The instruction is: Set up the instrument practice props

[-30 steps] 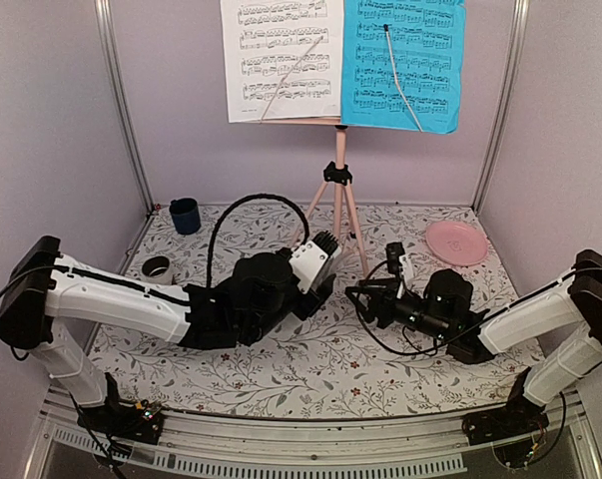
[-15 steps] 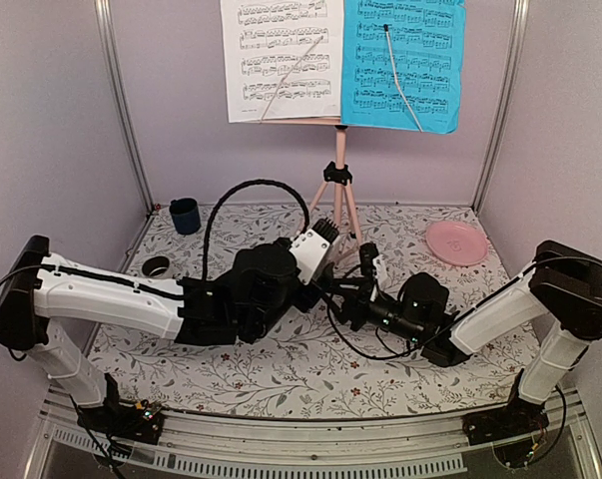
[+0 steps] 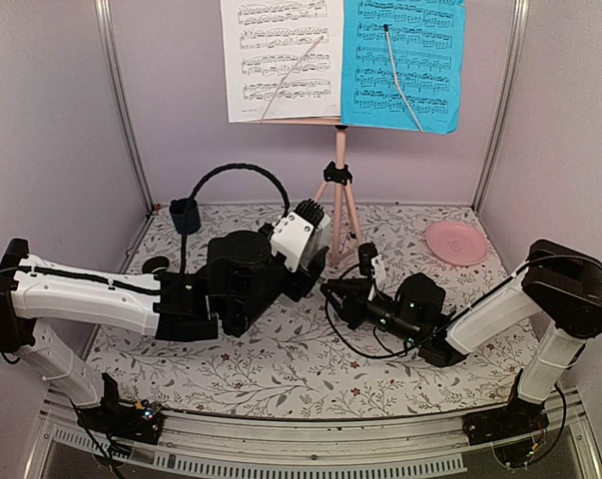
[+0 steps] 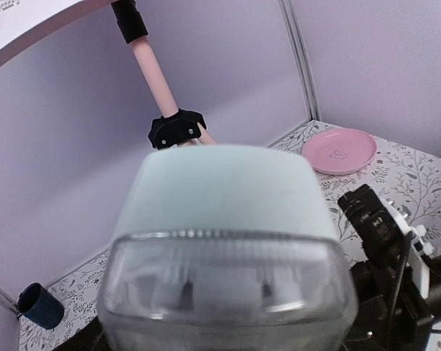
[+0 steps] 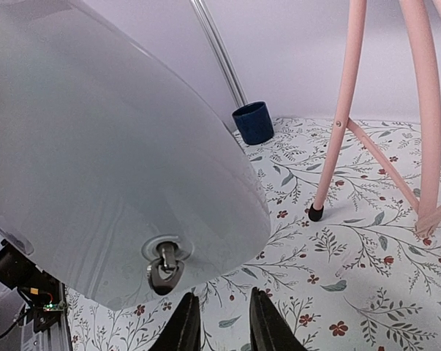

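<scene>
Holding white metronome (image 3: pixel 293 239) in left gripper (image 3: pixel 299 271), right gripper (image 5: pixel 220 330) beside

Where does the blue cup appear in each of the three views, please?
Top: cup left of centre, just above mid-height.
Left wrist: cup at the lower left edge.
Right wrist: cup at upper centre.
Shared landmark: the pink stand, right of the cup in all three.

A lab test booth: plain lilac walls (image 3: pixel 51 120), metal corner posts (image 3: pixel 121 110), floral tabletop (image 3: pixel 301 369).
</scene>
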`<state>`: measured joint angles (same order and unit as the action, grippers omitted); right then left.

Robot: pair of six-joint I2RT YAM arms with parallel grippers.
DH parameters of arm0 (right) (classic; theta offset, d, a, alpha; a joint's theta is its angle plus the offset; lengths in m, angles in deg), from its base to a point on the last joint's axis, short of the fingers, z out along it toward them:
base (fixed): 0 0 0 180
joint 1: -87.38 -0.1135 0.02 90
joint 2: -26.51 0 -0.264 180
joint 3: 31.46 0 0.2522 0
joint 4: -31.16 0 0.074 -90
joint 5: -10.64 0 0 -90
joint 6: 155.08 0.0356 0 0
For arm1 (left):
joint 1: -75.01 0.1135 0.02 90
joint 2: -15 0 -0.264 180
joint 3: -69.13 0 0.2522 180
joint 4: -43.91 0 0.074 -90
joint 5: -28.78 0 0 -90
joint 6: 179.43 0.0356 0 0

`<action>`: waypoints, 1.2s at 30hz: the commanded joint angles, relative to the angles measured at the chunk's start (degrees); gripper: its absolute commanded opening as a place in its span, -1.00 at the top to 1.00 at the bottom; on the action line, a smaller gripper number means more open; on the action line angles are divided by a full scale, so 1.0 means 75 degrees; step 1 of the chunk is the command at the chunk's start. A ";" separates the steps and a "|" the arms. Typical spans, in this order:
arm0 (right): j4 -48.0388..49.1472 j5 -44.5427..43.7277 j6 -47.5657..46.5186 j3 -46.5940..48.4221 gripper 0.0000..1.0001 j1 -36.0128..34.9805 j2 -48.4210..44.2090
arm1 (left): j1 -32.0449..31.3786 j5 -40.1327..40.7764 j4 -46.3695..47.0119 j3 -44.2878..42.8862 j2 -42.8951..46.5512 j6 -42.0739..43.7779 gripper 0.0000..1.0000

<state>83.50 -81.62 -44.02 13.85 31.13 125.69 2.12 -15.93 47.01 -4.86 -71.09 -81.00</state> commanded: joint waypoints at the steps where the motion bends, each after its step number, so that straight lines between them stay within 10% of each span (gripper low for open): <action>1: 0.0518 0.0265 -0.0199 0.0057 0.45 -0.0075 0.0046 | -0.0111 -0.0002 0.0744 -0.0034 0.0302 0.0133 0.55; 13: 0.0797 0.0435 -0.0498 0.0099 -0.08 -0.0313 0.0156 | -0.0112 -0.0087 0.0758 0.0014 0.0255 0.0119 0.56; 28: 0.0729 -0.0566 -0.0340 -0.0095 0.84 -0.0316 -0.0056 | -0.0138 -0.0447 0.0926 0.0179 0.0447 0.0070 0.58; 36: 0.0848 -0.0106 -0.0207 -0.0037 0.72 -0.0315 0.0121 | -0.0137 -0.0412 0.1086 0.0233 0.0554 0.0140 0.60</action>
<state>88.38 -83.63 -46.44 13.72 28.64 125.90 2.01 -18.74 47.64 -2.79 -70.72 -80.72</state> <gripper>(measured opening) 0.138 0.664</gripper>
